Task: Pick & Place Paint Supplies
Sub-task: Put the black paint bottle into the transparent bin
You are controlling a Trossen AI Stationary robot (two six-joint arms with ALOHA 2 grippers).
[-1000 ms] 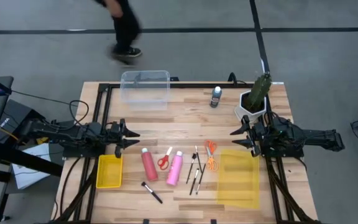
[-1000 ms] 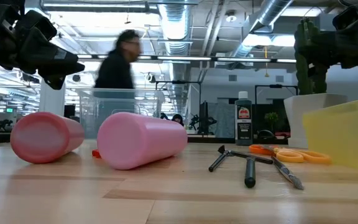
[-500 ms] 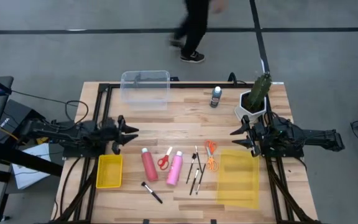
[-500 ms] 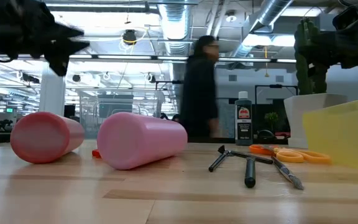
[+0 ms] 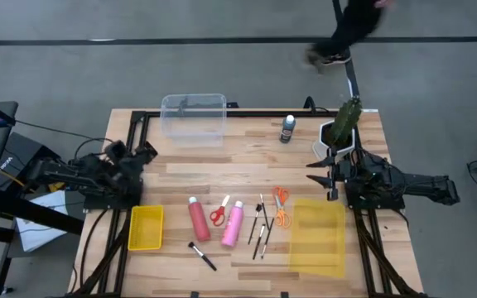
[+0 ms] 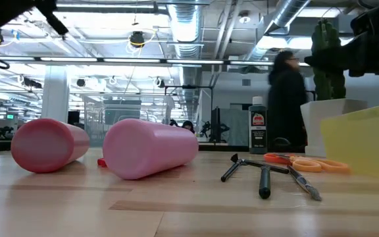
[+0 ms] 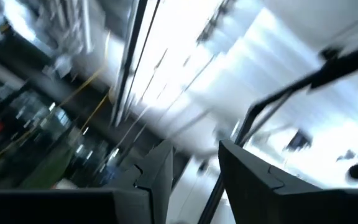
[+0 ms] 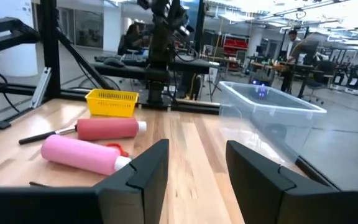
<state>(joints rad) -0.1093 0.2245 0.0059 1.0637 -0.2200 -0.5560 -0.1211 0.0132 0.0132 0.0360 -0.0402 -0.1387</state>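
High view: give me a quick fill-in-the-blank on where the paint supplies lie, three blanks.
1. The red-handled scissors lie between the red bottle and the ____ bottle.
2. The small dark bottle stands upright beside the white-potted ____.
3. The orange-handled scissors lie just left of the large ____ bin.

Missing words: pink; plant; yellow

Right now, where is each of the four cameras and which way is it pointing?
High: overhead, straight down; both arms, left claw, right claw.
Low: table height, level across pink bottle and red bottle.
Left wrist: tilted up at the ceiling; own fingers apart.
Right wrist: across the table toward the left arm; fingers apart.
Shared: high, low and right wrist show both bottles.
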